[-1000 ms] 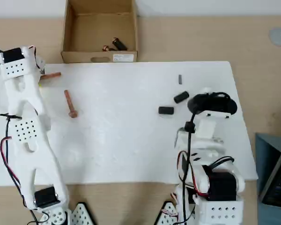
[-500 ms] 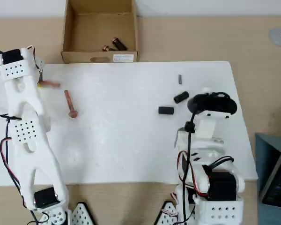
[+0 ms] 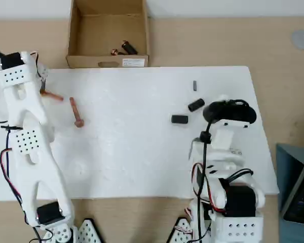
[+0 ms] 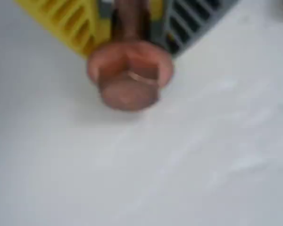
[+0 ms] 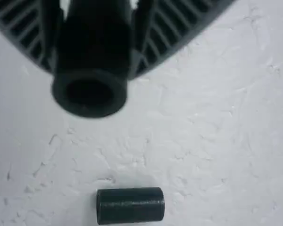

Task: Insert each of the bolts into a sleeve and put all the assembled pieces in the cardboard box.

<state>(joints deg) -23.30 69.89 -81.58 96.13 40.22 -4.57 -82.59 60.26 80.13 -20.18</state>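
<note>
Your right jaws are clamped on a black tubular sleeve [image 5: 89,92] just over the white foam mat [image 5: 217,117]. Farther out, your left jaws pinch a copper-coloured flanged bolt [image 4: 129,77]. Square both axes before pushing; the brown cardboard box [image 3: 71,35] waits beyond.

right gripper [image 5: 95,33]: dark ribbed fingers clamped on a black sleeve
held sleeve [image 5: 89,92]: open bore facing the camera
loose sleeve [image 5: 130,205]: lying on its side, apart from the held one
white mat [image 5: 217,117]: textured, under both

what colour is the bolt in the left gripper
Copper brown bolt, clearest in the left wrist view.
</note>
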